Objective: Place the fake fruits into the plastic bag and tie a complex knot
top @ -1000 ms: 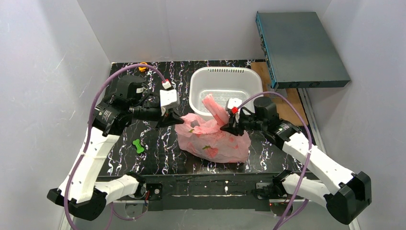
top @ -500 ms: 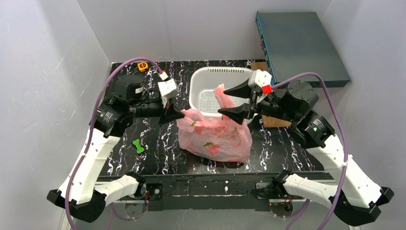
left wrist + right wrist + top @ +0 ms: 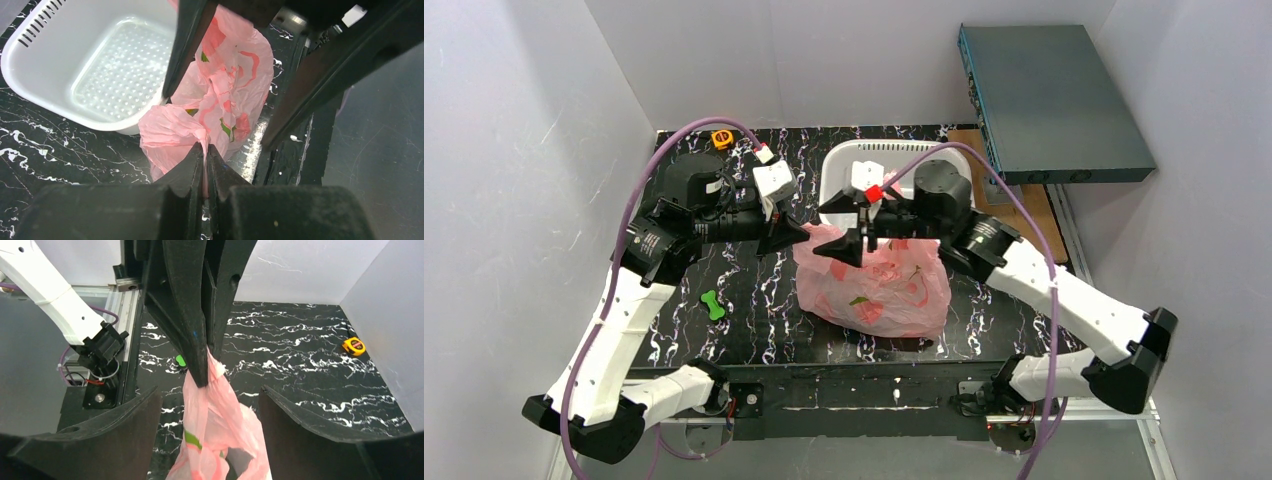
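The pink plastic bag [image 3: 879,290] sits bulging on the black marble table, in front of the white basket. My left gripper [image 3: 796,238] is shut on a twisted handle of the bag at its left top; the pink plastic is pinched between the tips in the left wrist view [image 3: 205,148]. My right gripper [image 3: 836,227] is open above the bag's top left, with its jaws either side of that raised handle [image 3: 212,390] and close to the left gripper's tips, holding nothing. The fruits are hidden inside the bag; only green and red patches show on it.
The white perforated basket [image 3: 894,149] stands empty behind the bag and also shows in the left wrist view [image 3: 45,60]. A green bone toy [image 3: 713,304] lies front left. A yellow tape measure [image 3: 722,138] lies at the back left. A grey box [image 3: 1049,95] leans at the back right.
My right gripper let go of the bag's right handle, opened wide, and swung left across the bag top to the left handle. The left gripper kept its hold and stayed put.
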